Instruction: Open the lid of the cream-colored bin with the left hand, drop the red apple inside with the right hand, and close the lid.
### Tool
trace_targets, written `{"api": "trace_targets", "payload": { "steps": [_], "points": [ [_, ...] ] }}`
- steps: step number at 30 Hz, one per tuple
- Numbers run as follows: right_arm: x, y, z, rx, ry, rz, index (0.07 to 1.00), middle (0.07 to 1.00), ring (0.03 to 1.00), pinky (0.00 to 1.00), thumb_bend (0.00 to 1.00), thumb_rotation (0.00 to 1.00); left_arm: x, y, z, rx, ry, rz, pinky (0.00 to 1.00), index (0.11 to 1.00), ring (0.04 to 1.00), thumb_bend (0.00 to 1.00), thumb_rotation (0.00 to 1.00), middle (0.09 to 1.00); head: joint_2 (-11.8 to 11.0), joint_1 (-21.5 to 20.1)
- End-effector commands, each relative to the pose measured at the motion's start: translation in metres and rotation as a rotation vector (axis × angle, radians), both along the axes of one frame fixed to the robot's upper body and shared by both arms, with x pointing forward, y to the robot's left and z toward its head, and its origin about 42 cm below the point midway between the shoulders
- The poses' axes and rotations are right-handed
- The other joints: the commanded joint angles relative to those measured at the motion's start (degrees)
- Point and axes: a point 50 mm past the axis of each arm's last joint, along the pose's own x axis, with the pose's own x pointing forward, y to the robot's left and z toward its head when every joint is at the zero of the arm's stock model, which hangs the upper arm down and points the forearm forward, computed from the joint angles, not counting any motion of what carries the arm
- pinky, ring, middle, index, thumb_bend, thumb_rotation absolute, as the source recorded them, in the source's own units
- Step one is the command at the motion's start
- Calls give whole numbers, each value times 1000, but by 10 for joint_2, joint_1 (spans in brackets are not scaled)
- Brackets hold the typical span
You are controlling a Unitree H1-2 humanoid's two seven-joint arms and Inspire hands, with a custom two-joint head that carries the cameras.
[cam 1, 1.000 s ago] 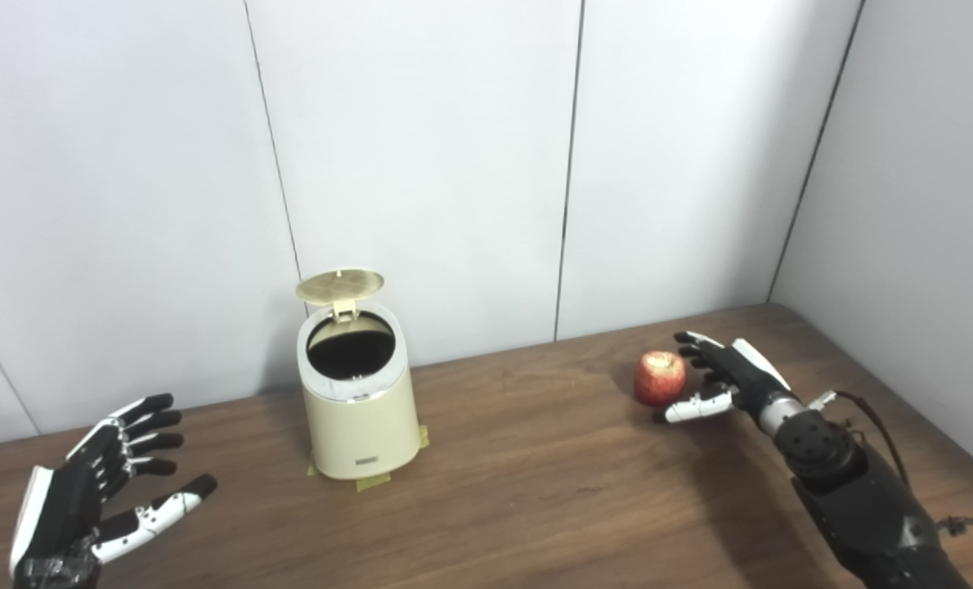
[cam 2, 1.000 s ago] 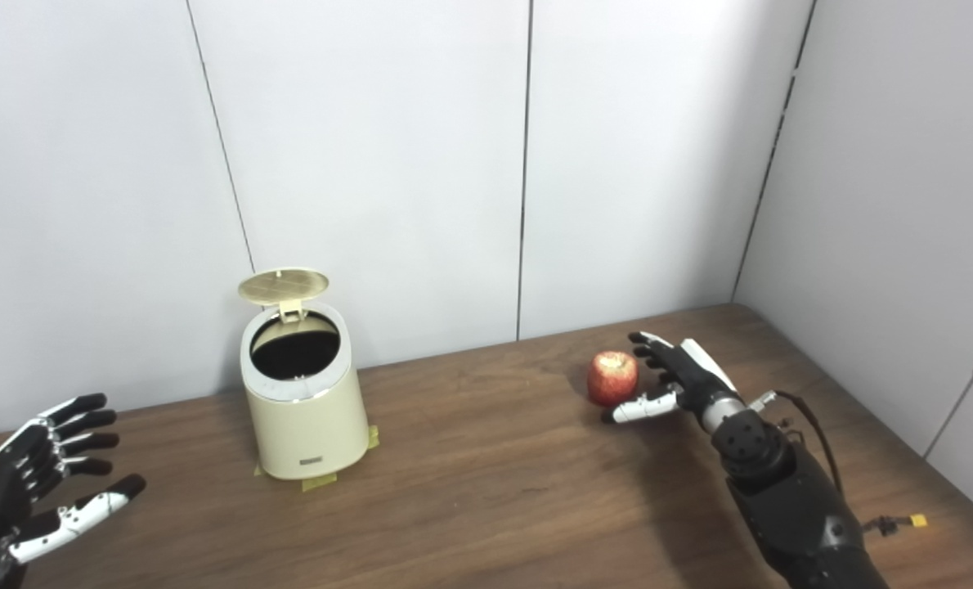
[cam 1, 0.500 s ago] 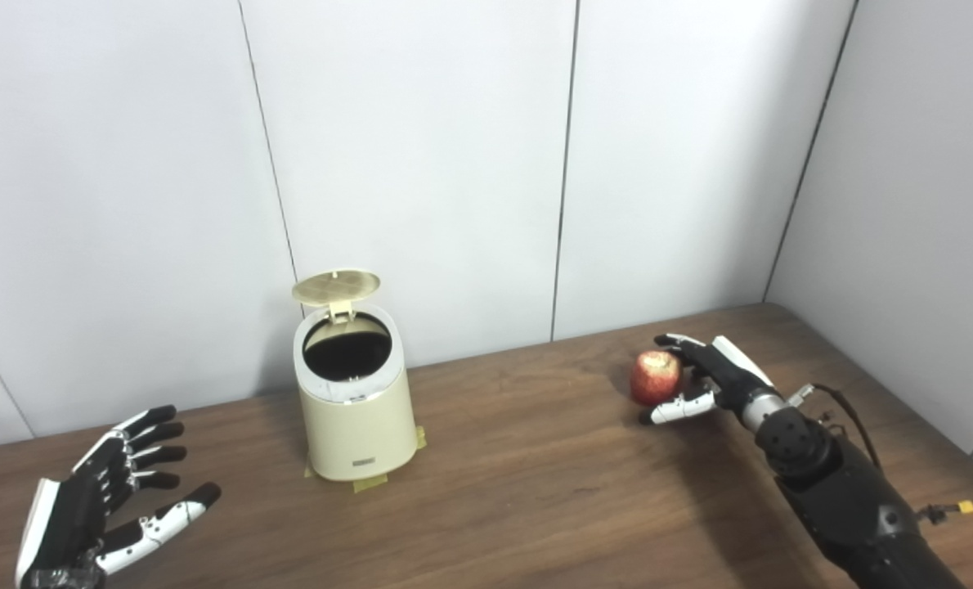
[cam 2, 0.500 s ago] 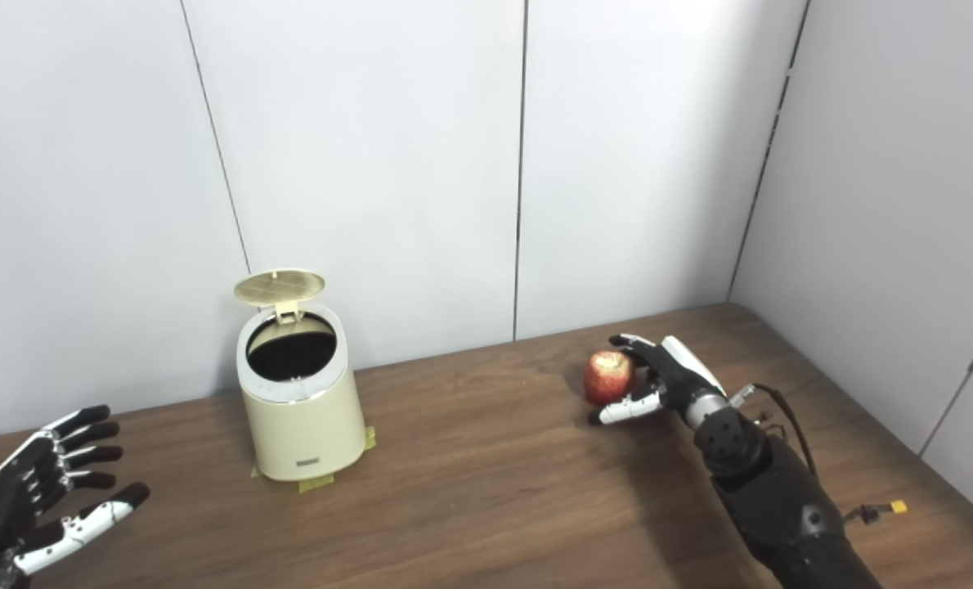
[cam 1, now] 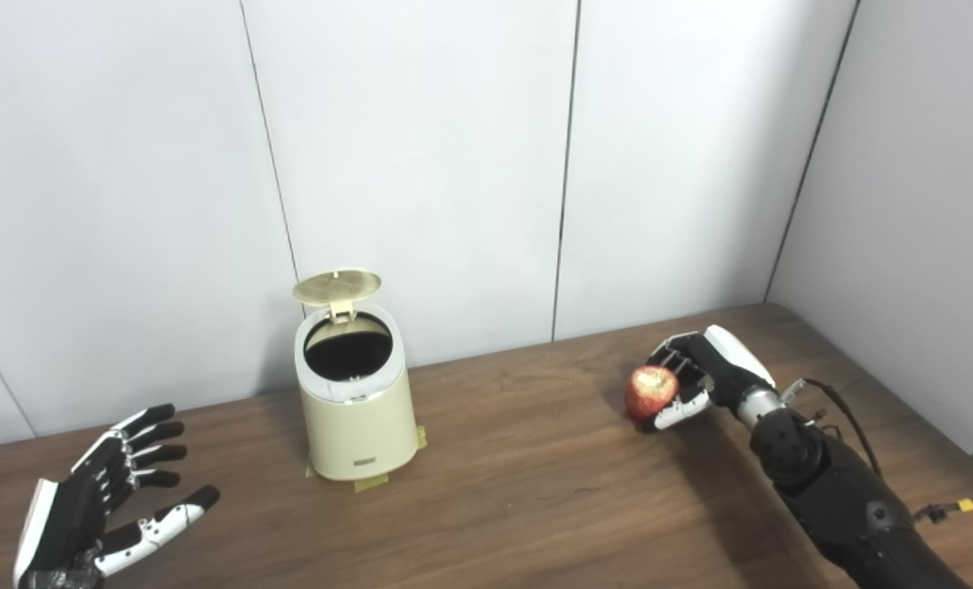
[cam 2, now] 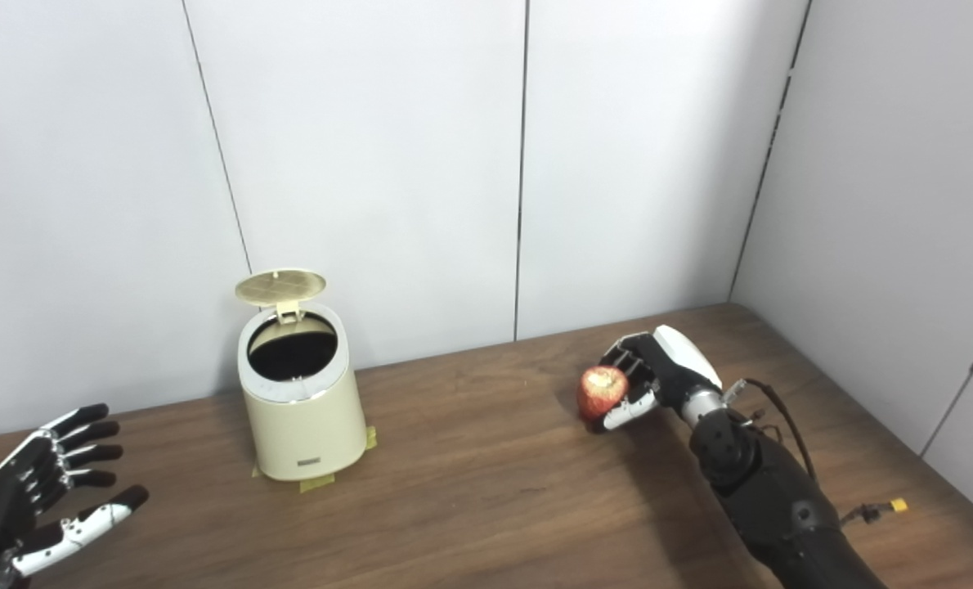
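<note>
Wooden table (cam 1: 519, 491): bin (cam 1: 357, 409) stands with lid (cam 1: 338, 285) raised for loading, apple (cam 1: 650, 391) is clasped in right hand (cam 1: 703, 372) at far right, left hand (cam 1: 102, 507) is spread idle at near left.

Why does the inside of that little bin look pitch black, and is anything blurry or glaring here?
Left eye view: the bin mouth is in shadow below its raised lid, so nothing inside shows; the right hand on the apple casts a soft shadow on the table. Right eye view: slightly soft overall, no strong glare; the left hand is cut off by the frame edge.
</note>
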Motion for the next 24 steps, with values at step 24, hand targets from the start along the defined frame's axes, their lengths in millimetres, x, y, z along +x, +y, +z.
{"api": "trace_targets", "payload": {
  "steps": [24],
  "points": [
    [6,108,123,251,-411,220,491,474,464,439,528,0,5,-12,4,13,-64,-35,634,803,711,710,75,766,-11,109]
  ]
}}
